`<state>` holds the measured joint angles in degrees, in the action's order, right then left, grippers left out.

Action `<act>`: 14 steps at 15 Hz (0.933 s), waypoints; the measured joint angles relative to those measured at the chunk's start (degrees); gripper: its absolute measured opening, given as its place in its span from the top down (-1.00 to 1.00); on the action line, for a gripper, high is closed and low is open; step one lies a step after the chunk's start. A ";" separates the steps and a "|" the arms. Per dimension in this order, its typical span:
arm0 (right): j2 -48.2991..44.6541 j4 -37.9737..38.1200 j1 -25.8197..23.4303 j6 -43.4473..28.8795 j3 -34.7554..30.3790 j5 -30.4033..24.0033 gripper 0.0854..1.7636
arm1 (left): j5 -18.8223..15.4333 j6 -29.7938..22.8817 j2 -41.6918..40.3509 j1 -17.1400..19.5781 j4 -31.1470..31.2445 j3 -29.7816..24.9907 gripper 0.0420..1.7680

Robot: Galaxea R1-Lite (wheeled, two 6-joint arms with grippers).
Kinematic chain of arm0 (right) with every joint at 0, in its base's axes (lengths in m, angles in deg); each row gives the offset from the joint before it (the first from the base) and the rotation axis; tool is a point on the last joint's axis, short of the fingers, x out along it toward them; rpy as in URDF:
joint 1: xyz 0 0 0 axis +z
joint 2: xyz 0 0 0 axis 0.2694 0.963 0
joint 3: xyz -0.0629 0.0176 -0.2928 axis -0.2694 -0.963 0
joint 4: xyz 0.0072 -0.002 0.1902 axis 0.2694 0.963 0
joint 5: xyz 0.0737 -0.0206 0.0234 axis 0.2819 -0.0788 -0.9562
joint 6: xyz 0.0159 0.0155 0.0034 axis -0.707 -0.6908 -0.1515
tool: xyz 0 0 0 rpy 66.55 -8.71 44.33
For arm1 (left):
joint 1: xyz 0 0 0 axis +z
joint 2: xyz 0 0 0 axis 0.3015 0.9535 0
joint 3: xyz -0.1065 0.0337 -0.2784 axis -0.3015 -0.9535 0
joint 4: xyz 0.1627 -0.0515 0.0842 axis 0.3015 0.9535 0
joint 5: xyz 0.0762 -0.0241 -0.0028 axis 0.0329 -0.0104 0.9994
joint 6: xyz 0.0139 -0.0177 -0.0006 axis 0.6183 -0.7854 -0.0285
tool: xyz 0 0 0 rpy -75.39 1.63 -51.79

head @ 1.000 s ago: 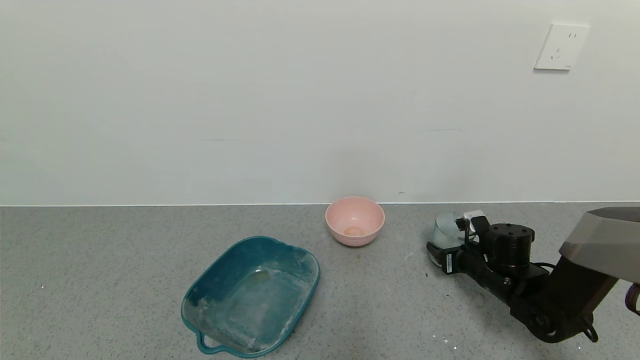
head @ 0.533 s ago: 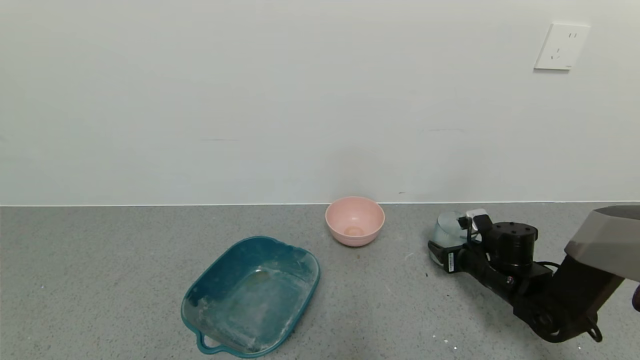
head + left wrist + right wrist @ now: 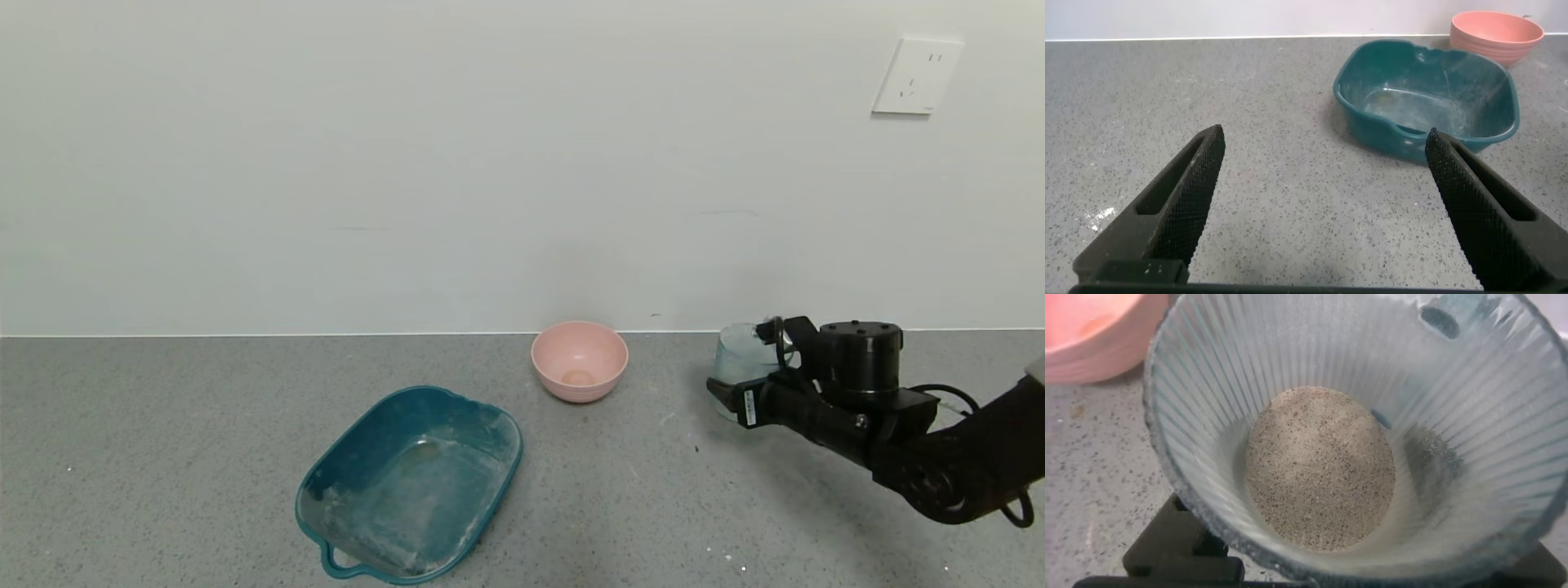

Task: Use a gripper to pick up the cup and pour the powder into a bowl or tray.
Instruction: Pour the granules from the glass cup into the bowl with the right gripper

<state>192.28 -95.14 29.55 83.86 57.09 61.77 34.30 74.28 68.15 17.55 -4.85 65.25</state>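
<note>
— Where was the cup (image 3: 741, 359) at that moment?

— On the right side of the counter (image 3: 163, 457), near the back wall, clamped in the right gripper (image 3: 747, 367). One finger sat low in front of it and the other behind its rim, so the fingers were closed tight on its wall. It stood upright; whether its base touched the counter I could not tell.

— And the powder (image 3: 1320, 467)?

— It lay in the bottom of the cup as a round, beige, speckled heap, plain in the right wrist view, with the ribbed wall of the cup around it.

— The tray?

— The teal tray (image 3: 490, 474) sat well apart from the cup, toward the robot's left and nearer the front edge, its loop handle pointing forward. White dust smeared its floor and sides. A pink bowl (image 3: 579, 360) stood between tray and cup, close to the wall, with a small tan patch in its bottom.

— What about the other arm?

— The left gripper (image 3: 1323, 204) hung well above bare counter with its two ribbed fingers (image 3: 1188, 200) spread wide, gripping nothing. Its camera looked across at the tray and the pink bowl behind it.

— Anything else?

— A white socket plate (image 3: 916, 76) on the wall, above the right arm.
</note>
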 joint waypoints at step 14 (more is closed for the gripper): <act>-4.52 35.67 9.72 5.17 32.39 3.40 -0.50 | 0.00 0.00 0.00 0.00 0.00 0.00 -1.00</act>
<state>187.76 -59.47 39.26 89.03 89.48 65.18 34.30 74.28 68.15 17.55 -4.85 65.25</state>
